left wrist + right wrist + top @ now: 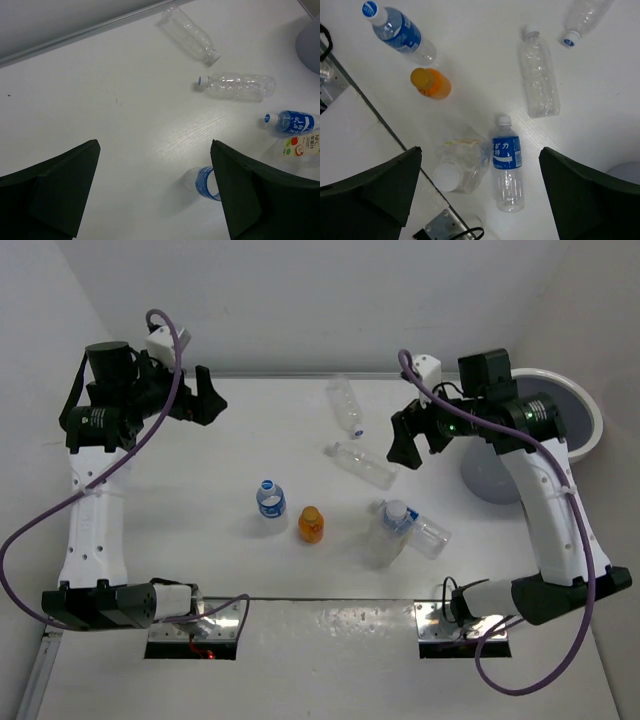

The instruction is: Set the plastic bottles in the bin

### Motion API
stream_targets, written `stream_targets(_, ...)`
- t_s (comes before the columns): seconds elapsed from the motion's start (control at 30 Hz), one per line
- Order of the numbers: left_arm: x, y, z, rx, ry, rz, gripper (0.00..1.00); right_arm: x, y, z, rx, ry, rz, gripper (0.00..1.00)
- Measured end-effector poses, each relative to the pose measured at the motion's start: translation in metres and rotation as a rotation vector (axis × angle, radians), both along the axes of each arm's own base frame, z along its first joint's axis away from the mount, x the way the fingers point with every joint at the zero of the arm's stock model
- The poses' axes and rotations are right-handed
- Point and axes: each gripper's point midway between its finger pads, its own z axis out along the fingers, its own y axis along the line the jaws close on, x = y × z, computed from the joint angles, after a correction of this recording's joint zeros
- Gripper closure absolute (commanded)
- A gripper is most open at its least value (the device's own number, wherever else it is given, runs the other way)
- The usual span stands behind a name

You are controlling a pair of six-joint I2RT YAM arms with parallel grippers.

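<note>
clear glossy plastic bottles (539, 85), matt white table (250, 430)

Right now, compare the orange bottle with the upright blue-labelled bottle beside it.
The orange bottle is orange throughout; the blue-labelled bottle is clear with a blue label. The orange bottle is shorter; the blue-labelled bottle stands taller. The orange bottle's cap is yellow-orange; the blue-labelled bottle's cap is blue. Both stand upright, not touching.
</note>
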Motion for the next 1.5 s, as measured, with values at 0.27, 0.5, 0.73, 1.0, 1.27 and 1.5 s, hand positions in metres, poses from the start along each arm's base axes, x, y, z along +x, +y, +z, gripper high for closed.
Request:
stream_targets(0.27, -0.001, -0.002, -0.003, 0.009, 0.007, -0.011, 0.00, -0.057, 0.006, -0.057, -0.145, 0.134, 0.133, 0.01)
stream_targets(0.5, -0.001, -0.004, -0.008, 0.008, 0.022, -0.017, 0.00, -0.076, 0.004, -0.098, -0.281, 0.208, 0.185, 0.08)
stream_targets(0.73, -0.002, -0.004, -0.019, 0.007, 0.049, -0.017, 0.00, -0.082, 0.002, -0.116, -0.343, 0.241, 0.205, 0.17)
stream_targets(1.0, -0.002, -0.004, -0.022, 0.009, 0.057, -0.019, 0.00, -0.081, 0.003, -0.129, -0.372, 0.281, 0.211, 0.29)
stream_targets(1.27, -0.002, -0.004, -0.027, 0.008, 0.071, -0.019, 0.00, -0.082, 0.003, -0.138, -0.388, 0.312, 0.217, 0.53)
stream_targets(1.5, -0.002, -0.004, -0.029, 0.009, 0.074, -0.024, 0.00, -0.081, 0.003, -0.137, -0.393, 0.302, 0.227, 0.94)
